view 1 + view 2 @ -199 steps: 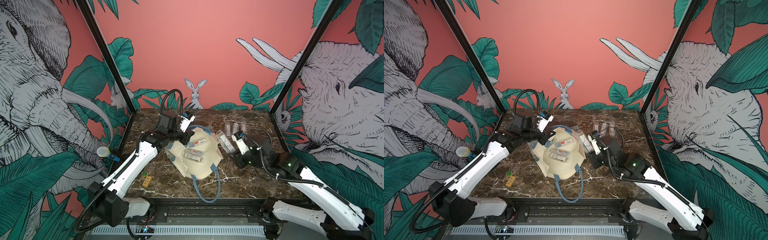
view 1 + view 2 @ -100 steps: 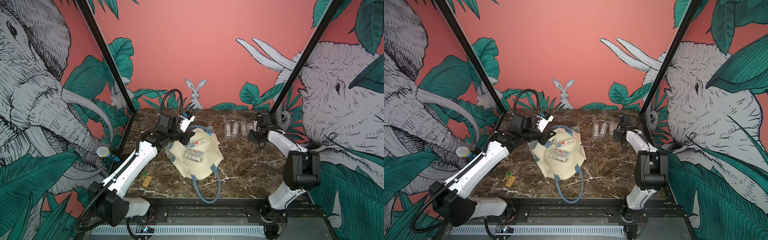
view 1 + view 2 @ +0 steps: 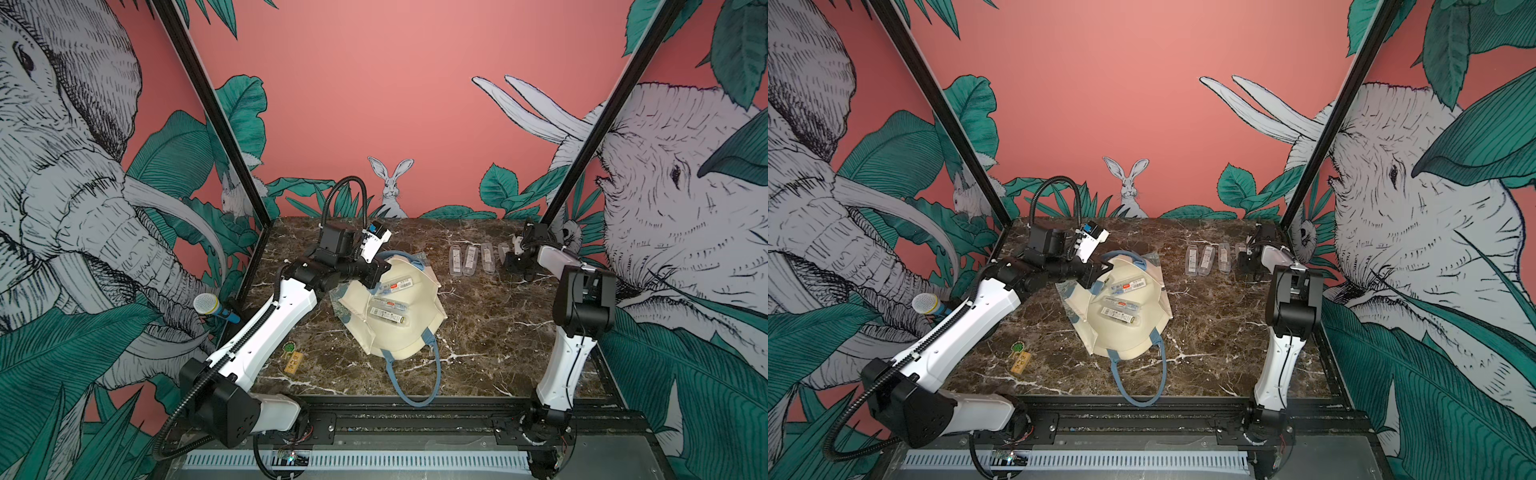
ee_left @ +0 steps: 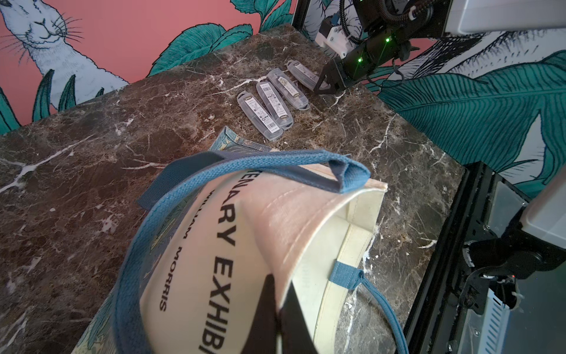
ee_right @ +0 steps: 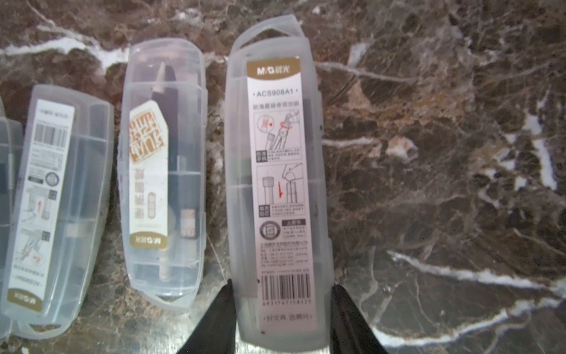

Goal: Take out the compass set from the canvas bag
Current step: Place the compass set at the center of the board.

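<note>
The cream canvas bag (image 3: 409,332) (image 3: 1125,336) lies mid-table with its mouth up. My left gripper (image 3: 376,276) (image 4: 280,294) is shut on the bag's rim and holds it open. Three clear compass set cases (image 3: 386,313) (image 3: 1119,313) lie inside. At the back right, my right gripper (image 3: 509,262) (image 5: 282,285) is shut on one more compass set case (image 5: 277,184), its jaws against both long sides. That case is low over the marble at the right end of a row of several cases (image 3: 469,259) (image 4: 269,104).
A blue strap handle (image 3: 415,386) trails toward the front rail. A wooden tag with a green charm (image 3: 293,359) lies front left. A microphone (image 3: 210,305) pokes in at the left wall. The right arm's upright link (image 3: 582,299) stands along the right edge.
The right arm has swung from beside the bag to the back right corner, carrying a case to the end of the row. The left gripper and the bag have stayed put.
</note>
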Robot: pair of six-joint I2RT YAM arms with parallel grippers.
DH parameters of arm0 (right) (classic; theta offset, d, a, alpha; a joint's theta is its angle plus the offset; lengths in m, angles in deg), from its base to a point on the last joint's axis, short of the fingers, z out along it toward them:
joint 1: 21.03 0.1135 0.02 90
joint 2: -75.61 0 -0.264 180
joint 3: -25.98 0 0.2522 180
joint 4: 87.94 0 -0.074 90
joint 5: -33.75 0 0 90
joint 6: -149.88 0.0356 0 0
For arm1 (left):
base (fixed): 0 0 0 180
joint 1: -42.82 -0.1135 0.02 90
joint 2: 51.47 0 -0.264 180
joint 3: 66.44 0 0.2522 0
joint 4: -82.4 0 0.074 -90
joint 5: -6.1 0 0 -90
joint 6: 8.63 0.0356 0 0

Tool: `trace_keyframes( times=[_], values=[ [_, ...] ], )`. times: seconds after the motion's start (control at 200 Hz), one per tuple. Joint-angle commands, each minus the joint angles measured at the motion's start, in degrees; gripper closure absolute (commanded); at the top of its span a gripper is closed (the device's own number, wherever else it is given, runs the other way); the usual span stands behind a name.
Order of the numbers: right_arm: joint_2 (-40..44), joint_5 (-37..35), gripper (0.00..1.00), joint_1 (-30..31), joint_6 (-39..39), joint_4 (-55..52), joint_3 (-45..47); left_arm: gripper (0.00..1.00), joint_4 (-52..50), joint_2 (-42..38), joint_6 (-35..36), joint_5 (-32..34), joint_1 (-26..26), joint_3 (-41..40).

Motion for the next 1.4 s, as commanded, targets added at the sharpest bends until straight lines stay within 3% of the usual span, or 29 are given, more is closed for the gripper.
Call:
trace_keyframes(
  times=[0.0, 0.25, 1.045, 1.395],
  values=[
    [-2.7, 2.4, 0.62, 0.1, 0.4, -2.0, -4.1, 1.0, 2.1, -0.6, 0.4, -2.1, 0.2, 1.8],
    [-4.2, 3.7, 0.6, 0.1, 2.6, -3.4, -5.7, 1.0, 2.3, -0.5, 0.3, -2.1, 0.2, 1.9],
    [-3.5, 5.1, 0.54, 2.4, -0.1, -6.6, -5.0, 1.0, 2.6, -0.3, 0.9, -2.5, 0.2, 1.7],
    [-0.9, 1.5, 0.35, 2.4, -0.2, -9.3, -5.2, 1.0, 2.7, -0.4, 1.0, -2.4, 0.1, 1.7]
  ],
)
